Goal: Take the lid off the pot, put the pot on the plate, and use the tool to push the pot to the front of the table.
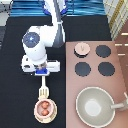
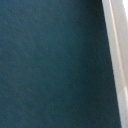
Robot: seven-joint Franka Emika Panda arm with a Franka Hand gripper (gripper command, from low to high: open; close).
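The gripper [image 1: 43, 71] is clamped on the tool's [image 1: 44, 87] handle, its head touching the pot [image 1: 44, 107]. Pot sits on the plate [image 1: 36, 114] near the tabletop's [image 1: 15, 100] bottom edge. Lid [image 1: 81, 48] lies on the stove [image 1: 117, 70].

Exterior view: fixed high above flat black desk [image 1: 15, 100], looks steeply down; robot at top, white arm's claw [image 1: 43, 73] over desk left of centre. Wrist view: on hand, very close, faces dark desk surface [image 2: 50, 65], pale strip along one edge. Shared: desk patch near claw.
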